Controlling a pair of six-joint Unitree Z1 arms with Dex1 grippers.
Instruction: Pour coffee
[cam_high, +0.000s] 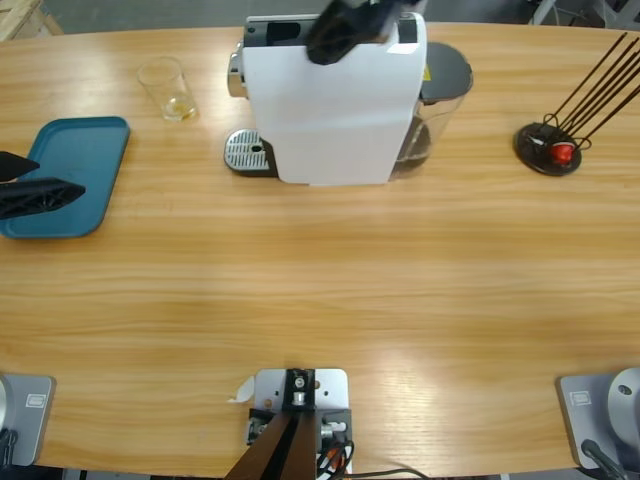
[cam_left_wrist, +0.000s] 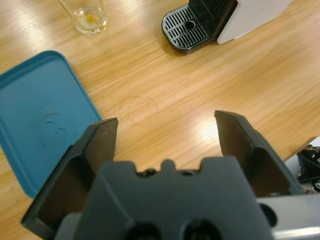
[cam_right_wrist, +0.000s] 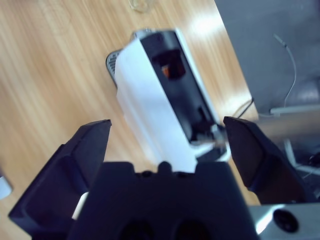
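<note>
Wooden counter (cam_high: 320, 290) fills the high view from edge to edge. From here I count 1 white coffee machine (cam_high: 335, 100) at the back middle, with its round drip tray (cam_high: 248, 152) poking out to the side, 1 clear glass (cam_high: 168, 89) standing well apart from that drip tray, 1 teal tray (cam_high: 68, 175) at the edge and 1 black stand of thin rods (cam_high: 548, 148) at the far end. The left claw (cam_high: 35, 192) lies low over the teal tray, which I read as parked. The right claw (cam_high: 350, 25) hangs above the machine's top — placed, I'd judge, to work the machine.

Left wrist view: my left claw (cam_left_wrist: 165, 132) is spread wide and holds nothing, with the teal tray (cam_left_wrist: 35, 115) beside it. The glass (cam_left_wrist: 87, 15) sits ahead, and the coffee (cam_left_wrist: 90, 19) is only a thin yellowish trace at its bottom. The drip tray (cam_left_wrist: 189, 30) carries no cup.

Right wrist view: the right claw (cam_right_wrist: 167, 135) is also spread and empty, looking down at the machine (cam_right_wrist: 150, 100) — its open dark slot (cam_right_wrist: 172, 70) shows something orange inside.
</note>
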